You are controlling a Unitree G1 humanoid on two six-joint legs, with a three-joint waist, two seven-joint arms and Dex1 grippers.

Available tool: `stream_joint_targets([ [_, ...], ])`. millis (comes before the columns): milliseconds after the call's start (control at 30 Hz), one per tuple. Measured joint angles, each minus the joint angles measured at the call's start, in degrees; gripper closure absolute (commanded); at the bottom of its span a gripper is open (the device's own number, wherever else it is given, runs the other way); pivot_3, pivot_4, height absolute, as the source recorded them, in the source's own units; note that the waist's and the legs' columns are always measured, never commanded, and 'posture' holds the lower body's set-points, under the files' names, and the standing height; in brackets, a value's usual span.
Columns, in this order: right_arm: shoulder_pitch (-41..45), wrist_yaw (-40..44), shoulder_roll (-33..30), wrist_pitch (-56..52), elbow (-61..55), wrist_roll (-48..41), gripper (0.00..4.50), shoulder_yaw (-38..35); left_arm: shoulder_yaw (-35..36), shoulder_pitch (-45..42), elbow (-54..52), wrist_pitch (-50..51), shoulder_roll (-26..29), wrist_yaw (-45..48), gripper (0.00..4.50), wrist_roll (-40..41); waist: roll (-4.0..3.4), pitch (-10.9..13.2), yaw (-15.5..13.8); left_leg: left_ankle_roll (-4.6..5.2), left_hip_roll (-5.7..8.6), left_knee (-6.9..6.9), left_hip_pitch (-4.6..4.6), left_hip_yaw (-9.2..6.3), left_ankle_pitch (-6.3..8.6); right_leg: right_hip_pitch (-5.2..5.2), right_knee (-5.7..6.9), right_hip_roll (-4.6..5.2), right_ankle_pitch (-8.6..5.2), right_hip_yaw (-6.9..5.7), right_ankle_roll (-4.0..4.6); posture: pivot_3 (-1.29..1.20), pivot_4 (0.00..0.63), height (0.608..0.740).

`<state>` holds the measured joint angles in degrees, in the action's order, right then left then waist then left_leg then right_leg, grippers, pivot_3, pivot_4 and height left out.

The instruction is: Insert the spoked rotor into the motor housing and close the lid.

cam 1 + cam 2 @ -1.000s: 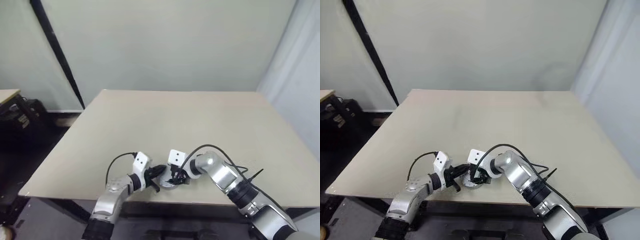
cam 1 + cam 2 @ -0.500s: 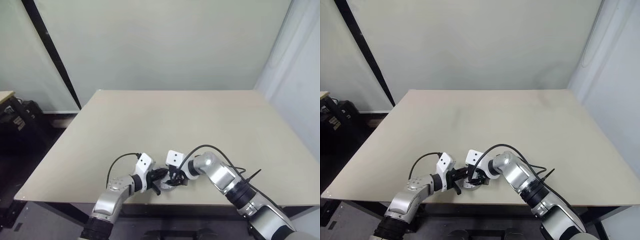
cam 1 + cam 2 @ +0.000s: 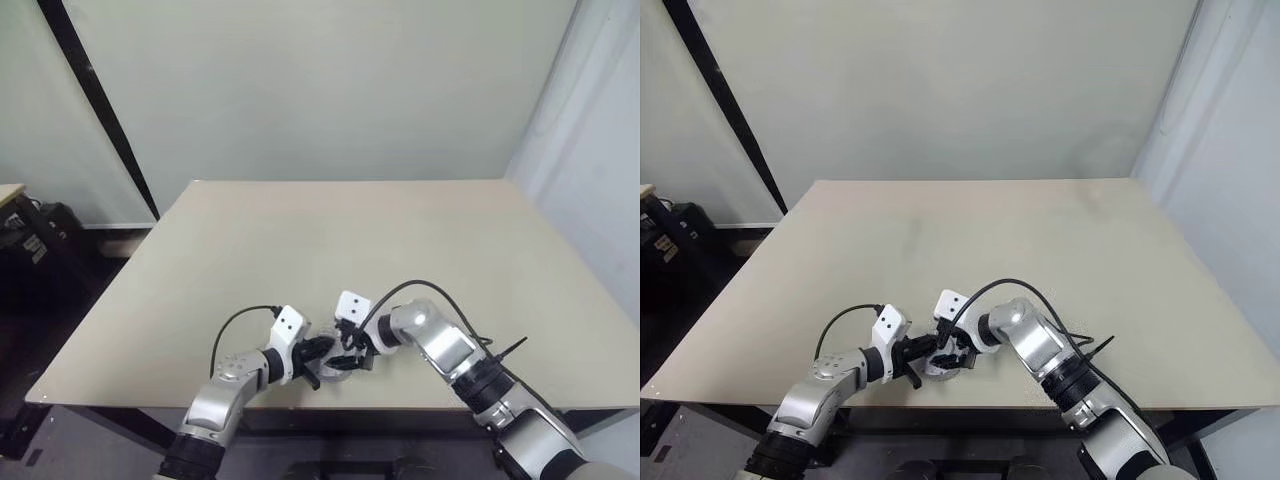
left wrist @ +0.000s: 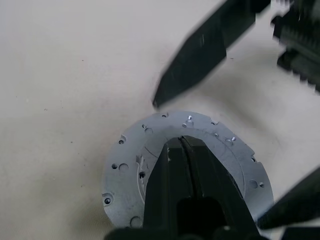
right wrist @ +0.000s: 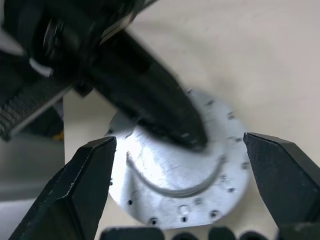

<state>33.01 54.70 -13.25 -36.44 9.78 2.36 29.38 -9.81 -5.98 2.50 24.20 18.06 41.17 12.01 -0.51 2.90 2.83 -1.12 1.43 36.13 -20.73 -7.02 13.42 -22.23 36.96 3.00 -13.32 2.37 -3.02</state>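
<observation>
Jaws of my right gripper [image 5: 182,185] are standing wide apart, straddling the lid [image 5: 210,165], which is lying flat near the table's [image 3: 400,240] front edge. My left gripper [image 4: 181,142], fingers pressed together, is resting its tips on the lid's centre.

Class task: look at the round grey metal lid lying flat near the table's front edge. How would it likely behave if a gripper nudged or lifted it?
The lid looks like solid machined metal, so probably stiff and heavy for its size. Lying flat on the table, it should slide rather than roll. Its smooth face may be slippery.
</observation>
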Motion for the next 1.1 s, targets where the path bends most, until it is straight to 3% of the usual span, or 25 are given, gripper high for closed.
stream_joint_targets([
  [333, 0.1, -5.3, -1.6, -24.1, -1.2, -6.7, 0.01, -11.8, -0.3, -0.1, 0.0, 0.0, 0.2, 0.0, 4.50, 0.0, 0.00, 0.0, 0.0, 0.00, 0.00, -0.01, -0.01, 0.00, 0.00, -0.01, 0.01, 0.00, 0.00, 0.01, 0.01, 0.00, 0.000, 0.740],
  [567, -1.6, -8.1, 3.2, -40.0, 3.7, -15.8, 0.01, -22.8, -0.2, -0.1, 0.0, 0.0, 0.4, 0.0, 4.50, 0.0, -0.01, 0.0, 0.0, 0.01, 0.00, 0.01, -0.01, 0.02, 0.00, 0.00, 0.03, 0.00, 0.00, 0.02, 0.01, 0.00, 0.000, 0.740],
  [833, -2.0, -13.3, 10.6, -44.9, 11.7, -22.7, 0.01, -35.0, 0.1, -0.1, -0.1, 0.0, 0.8, 0.1, 4.50, 0.1, -0.02, 0.0, 0.1, 0.01, -0.01, 0.00, -0.02, 0.05, 0.00, -0.03, 0.06, -0.02, 0.00, 0.04, 0.01, 0.00, 0.000, 0.740],
  [1100, -1.9, -18.6, 14.1, -44.6, 16.6, -25.1, 0.01, -42.0, 0.2, 0.3, -0.6, 0.0, 1.5, 0.1, 4.50, 0.1, -0.04, 0.0, 0.2, 0.01, -0.11, -0.02, -0.01, 0.06, 0.00, -0.06, 0.09, -0.13, 0.01, 0.04, 0.01, 0.00, 0.000, 0.740],
])
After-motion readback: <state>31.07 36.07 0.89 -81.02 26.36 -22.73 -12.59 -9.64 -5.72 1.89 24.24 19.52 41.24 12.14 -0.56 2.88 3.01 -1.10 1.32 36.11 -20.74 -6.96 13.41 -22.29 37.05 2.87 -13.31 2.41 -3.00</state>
